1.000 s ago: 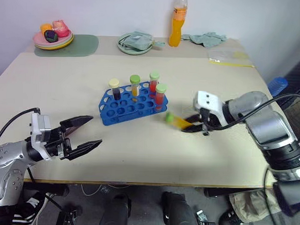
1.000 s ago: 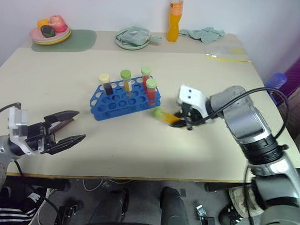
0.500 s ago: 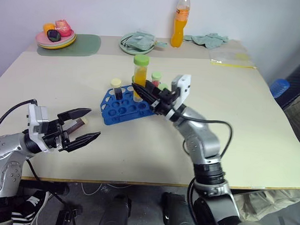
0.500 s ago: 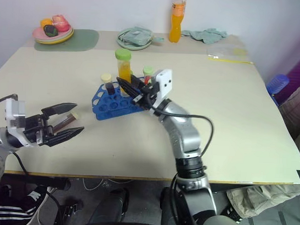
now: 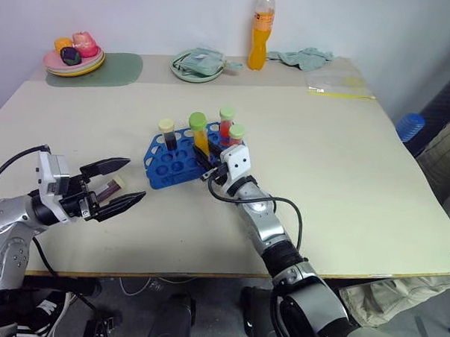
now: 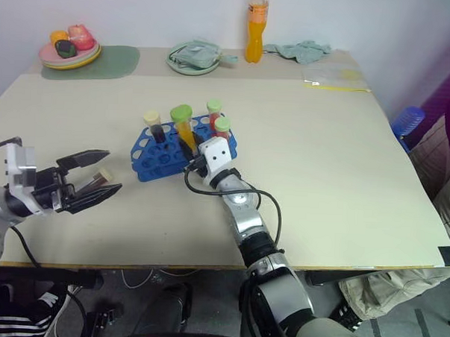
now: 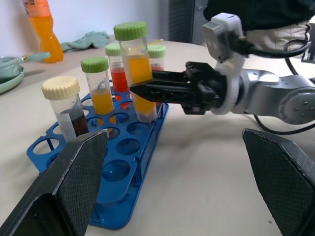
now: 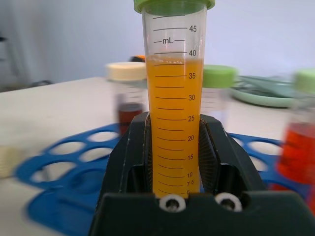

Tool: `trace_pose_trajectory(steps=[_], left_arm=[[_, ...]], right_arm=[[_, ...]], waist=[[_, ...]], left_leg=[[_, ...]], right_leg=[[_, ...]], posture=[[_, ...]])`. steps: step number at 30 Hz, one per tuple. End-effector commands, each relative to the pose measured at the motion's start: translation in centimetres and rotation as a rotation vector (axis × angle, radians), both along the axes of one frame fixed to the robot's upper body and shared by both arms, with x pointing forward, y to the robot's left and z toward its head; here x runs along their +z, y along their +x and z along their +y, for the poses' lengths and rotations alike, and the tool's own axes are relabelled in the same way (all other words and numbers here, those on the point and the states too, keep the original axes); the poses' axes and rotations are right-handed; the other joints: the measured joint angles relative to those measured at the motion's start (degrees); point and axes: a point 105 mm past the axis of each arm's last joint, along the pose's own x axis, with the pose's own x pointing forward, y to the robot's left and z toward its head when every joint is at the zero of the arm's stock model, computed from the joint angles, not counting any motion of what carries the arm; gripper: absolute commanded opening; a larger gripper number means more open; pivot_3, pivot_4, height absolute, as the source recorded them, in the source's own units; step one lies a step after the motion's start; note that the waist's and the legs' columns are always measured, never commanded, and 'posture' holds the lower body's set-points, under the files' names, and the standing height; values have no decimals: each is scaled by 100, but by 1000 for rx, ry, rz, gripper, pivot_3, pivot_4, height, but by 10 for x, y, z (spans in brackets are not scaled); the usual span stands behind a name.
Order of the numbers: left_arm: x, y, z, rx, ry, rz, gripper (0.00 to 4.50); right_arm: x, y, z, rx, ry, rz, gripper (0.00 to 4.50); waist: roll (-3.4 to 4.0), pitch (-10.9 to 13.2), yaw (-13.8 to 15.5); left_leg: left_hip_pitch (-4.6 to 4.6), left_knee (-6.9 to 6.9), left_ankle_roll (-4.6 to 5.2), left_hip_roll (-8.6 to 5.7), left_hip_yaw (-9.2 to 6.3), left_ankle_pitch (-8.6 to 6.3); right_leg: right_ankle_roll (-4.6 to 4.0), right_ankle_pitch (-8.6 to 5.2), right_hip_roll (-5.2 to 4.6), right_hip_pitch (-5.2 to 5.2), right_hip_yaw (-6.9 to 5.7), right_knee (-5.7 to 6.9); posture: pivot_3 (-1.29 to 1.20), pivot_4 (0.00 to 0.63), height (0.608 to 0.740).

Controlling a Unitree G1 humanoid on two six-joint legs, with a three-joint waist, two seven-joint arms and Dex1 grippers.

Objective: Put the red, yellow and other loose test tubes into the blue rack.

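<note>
**Yellow tube held upright at the blue rack**

On the robot's left, the left gripper (image 5: 118, 185) hovers well above the table (image 5: 344, 166) with its two black fingers spread wide and nothing between them. Below its fingers a loose tube with a pale cap (image 5: 114, 186) and dark contents lies on its side on the tabletop.

Near the middle of the table stands the blue rack (image 5: 169, 170). It carries a cream-capped tube with dark liquid (image 5: 167, 134), a green-capped red tube (image 5: 226, 124) and another green-capped tube (image 5: 236, 139) at its right end.

The right gripper (image 7: 147, 91) reaches in from the rack's right side, its fingers pinched on the yellow tube (image 5: 199, 134). That tube has a green cap and stands upright, with its lower end at the rack's holes; whether it is seated in a hole cannot be told.

Along the far edge sit a plate of toy food (image 5: 71, 59), a green dish with a cloth (image 5: 198, 64) and an orange drink bottle (image 5: 260, 32).
</note>
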Motion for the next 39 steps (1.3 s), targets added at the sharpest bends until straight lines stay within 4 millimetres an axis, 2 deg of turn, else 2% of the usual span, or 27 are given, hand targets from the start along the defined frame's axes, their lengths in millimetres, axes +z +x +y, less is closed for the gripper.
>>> trace_pose_trajectory(steps=[1, 5, 15, 24, 30, 39], left_arm=[[14, -4, 3, 11, 23, -51, 4500], [15, -5, 3, 10, 28, -50, 4500], [15, -4, 1, 2, 28, -47, 4500], [17, -8, 3, 8, 33, -48, 4500], [17, -8, 3, 10, 36, -48, 4500], [18, -10, 3, 16, 35, -47, 4500]], right_arm=[[24, -2, 14, 14, 66, -66, 783], [17, -4, 14, 22, 58, -56, 783], [18, -13, 25, 73, 77, -49, 783], [15, -5, 17, 36, 67, -32, 783], [18, -14, 34, 84, 56, -49, 783], [13, -15, 37, 92, 40, -41, 783]], waist=[[0, 0, -1], [0, 0, -6], [1, 0, -69], [1, 0, -119], [1, 0, -118], [0, 0, -119]], left_leg=[[1, 0, 0, 0, 0, 0], [3, 1, 0, 0, 0, 0], [14, 1, 0, 0, 0, 0], [19, -1, 1, 0, -2, 0], [19, -1, 1, 0, -2, 0], [20, -1, 1, 0, -2, 0]], right_leg=[[-1, -1, 0, 0, 0, 0], [-2, -1, 0, 0, 1, 6], [-6, -5, 0, 0, 2, 27], [-6, -5, 1, 0, 2, 34], [-9, -7, 1, 0, 3, 34], [-9, -7, 1, 0, 3, 34]], posture=[[0, 150, 740], [0, 150, 740], [0, 150, 740], [0, 150, 740], [0, 150, 740], [0, 150, 740]])
